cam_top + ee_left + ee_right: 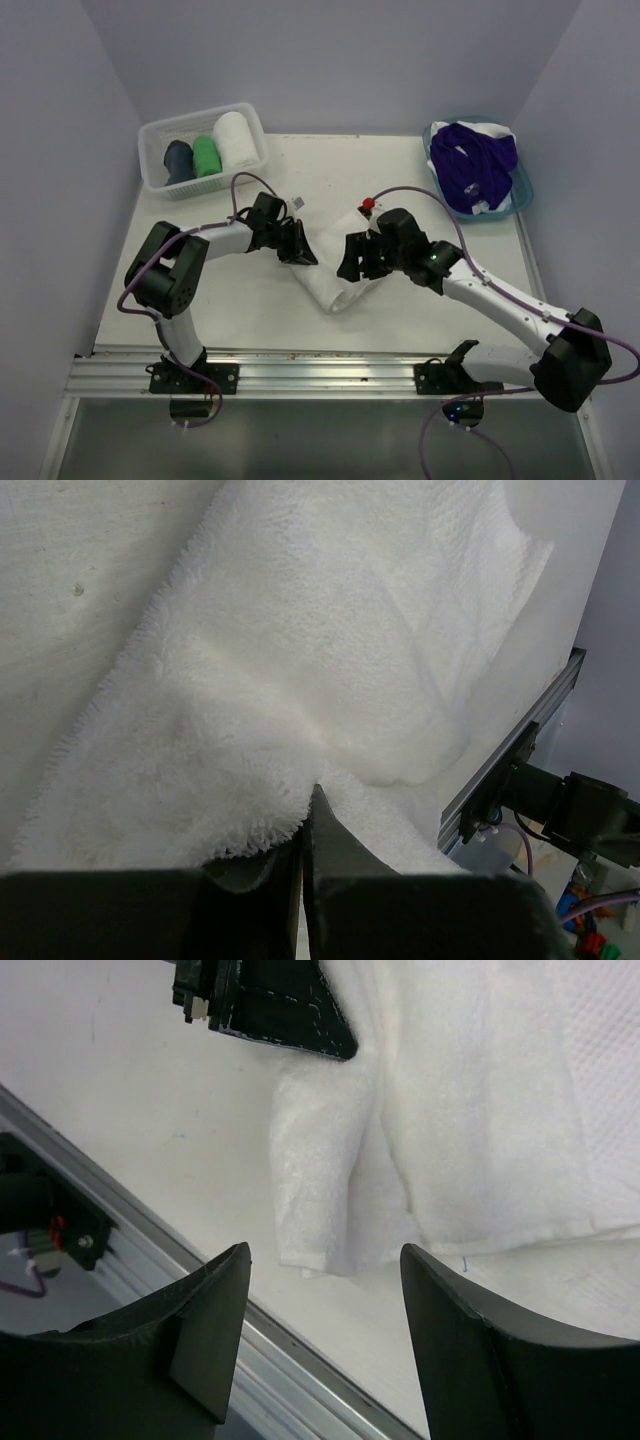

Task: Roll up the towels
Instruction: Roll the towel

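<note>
A white towel (335,285) was seen crumpled at the centre of the surface (250,300). The left claw (298,250) was closed tight, with a fold of the towel's upper-left edge pinched in it. The right claw (352,262) was held over the towel's right part, fingers apart, nothing gripped. A navy towel (180,160) and a green towel (206,155) were stood rolled in the basket (195,117) at upper left.

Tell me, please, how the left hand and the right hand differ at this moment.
The left hand is shut, the right hand open. The left hand pinches the white towel; the right hand holds nothing above it. Both are black, at the same towel.
</note>
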Tool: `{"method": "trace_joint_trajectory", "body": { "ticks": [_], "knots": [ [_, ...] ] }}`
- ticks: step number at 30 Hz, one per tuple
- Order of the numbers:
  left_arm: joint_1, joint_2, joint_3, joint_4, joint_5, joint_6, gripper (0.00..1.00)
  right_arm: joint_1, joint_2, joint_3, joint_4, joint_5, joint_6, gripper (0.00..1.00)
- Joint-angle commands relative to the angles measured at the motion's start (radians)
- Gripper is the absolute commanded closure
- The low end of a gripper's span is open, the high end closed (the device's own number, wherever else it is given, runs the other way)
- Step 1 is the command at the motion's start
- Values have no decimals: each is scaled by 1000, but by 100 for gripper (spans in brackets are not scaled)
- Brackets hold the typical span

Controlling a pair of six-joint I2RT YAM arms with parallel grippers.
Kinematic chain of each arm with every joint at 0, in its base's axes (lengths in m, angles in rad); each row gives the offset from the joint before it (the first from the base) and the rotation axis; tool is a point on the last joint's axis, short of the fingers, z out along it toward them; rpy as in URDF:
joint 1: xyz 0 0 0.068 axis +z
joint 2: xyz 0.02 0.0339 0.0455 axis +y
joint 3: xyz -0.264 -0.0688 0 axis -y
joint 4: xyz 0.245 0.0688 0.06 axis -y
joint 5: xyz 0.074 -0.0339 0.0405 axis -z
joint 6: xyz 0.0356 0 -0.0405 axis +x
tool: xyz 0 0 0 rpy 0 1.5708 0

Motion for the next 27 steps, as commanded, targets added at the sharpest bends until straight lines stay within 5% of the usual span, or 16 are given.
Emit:
{"method": "trace_joint_trajectory", "body": {
  "ticks": [1,9,27],
  "knots": [
    [-1,47,-54,-168,-175,87,94,109,-10,77,-122,257,-145,36],
    [-1,58,-48,-172,-181,82,94,414,263,276,-156,486,-273,36],
    [-1,70,-11,-194,-176,87,94,445,532,252,-30,700,-302,27]
  ]
}}
